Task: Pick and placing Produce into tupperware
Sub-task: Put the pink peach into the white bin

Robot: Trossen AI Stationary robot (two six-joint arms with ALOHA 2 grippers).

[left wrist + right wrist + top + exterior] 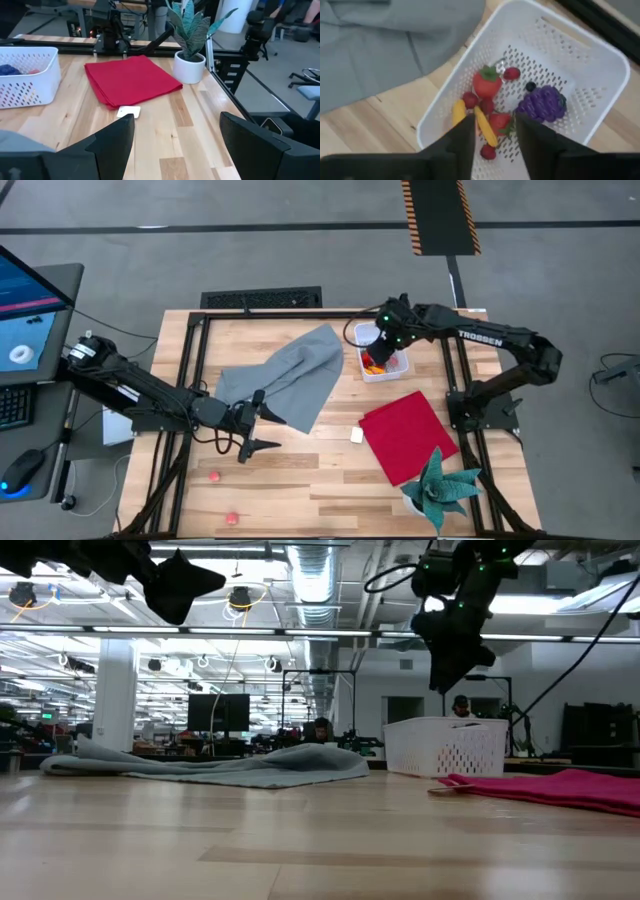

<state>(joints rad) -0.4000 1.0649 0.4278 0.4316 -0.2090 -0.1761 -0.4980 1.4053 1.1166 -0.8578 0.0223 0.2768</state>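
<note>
My right hand [492, 137] hangs over the tupperware [600, 55], fingers parted, holding nothing. Most produce [487, 85] lies inside; 2 red pieces [214, 476] remain on the desk [330, 480]. My left hand [262, 426] waits wide open, empty.

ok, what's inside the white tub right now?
The tub holds a strawberry, purple grapes, red berries, yellow pieces. The right gripper, open above, covers a few pieces.

Overhead looking down, table-level facing room, two close wrist views, tupperware [383, 366] shared
</note>
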